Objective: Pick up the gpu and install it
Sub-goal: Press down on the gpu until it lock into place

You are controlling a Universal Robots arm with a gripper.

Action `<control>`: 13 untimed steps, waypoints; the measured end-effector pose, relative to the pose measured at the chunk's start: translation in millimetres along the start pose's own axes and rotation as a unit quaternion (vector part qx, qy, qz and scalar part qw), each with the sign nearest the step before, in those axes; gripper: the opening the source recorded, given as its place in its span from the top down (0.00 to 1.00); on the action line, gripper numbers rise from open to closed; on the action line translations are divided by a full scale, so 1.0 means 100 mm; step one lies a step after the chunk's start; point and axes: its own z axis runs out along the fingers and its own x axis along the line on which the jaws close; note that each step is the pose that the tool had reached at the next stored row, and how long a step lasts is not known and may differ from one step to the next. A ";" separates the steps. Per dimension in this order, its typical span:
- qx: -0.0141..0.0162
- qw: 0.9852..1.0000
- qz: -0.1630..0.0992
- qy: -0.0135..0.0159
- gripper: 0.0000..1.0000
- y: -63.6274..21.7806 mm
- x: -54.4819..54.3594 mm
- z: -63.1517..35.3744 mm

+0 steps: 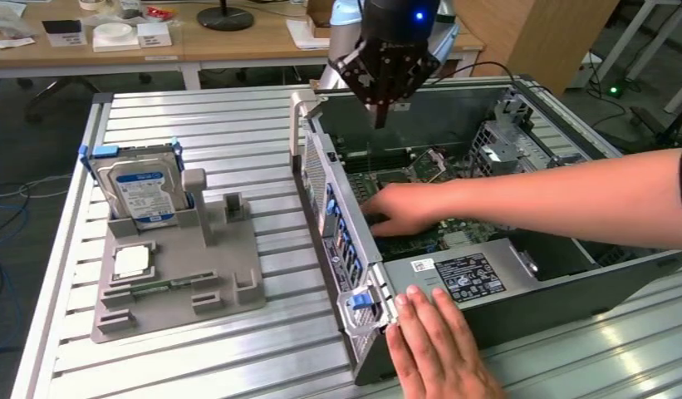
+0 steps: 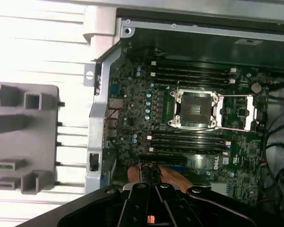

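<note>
Slatted metal table (image 1: 208,125) holds open PC case (image 1: 452,266); closed empty gripper (image 1: 380,112) hangs above its rim, person's hand (image 1: 402,208) inside on motherboard (image 2: 199,109); gpu location can't tell.

My arm's last section (image 1: 399,18) is a dark, glossy cylinder with a small blue light glowing on its front. Below it the tool (image 1: 382,112) is black, built from angled struts and linkages that narrow down to a thin point. From my wrist camera the tool (image 2: 150,176) shows black arms with round pivot screws, bright metal edges, and a small orange mark near its base.
</note>
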 end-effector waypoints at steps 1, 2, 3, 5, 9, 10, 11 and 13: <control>0.000 1.000 0.012 0.000 0.89 0.012 0.01 -0.013; 0.000 1.000 0.022 -0.001 0.89 0.023 0.02 -0.025; 0.000 1.000 0.031 -0.001 0.89 0.033 0.02 -0.036; 0.000 0.999 0.045 -0.001 0.89 0.048 0.03 -0.052; 0.000 0.998 0.058 -0.002 0.89 0.061 0.04 -0.065; 0.000 0.998 0.058 -0.002 0.89 0.061 0.04 -0.065; 0.001 0.998 0.058 -0.002 0.89 0.062 0.04 -0.067; 0.001 0.998 0.058 -0.002 0.89 0.062 0.04 -0.067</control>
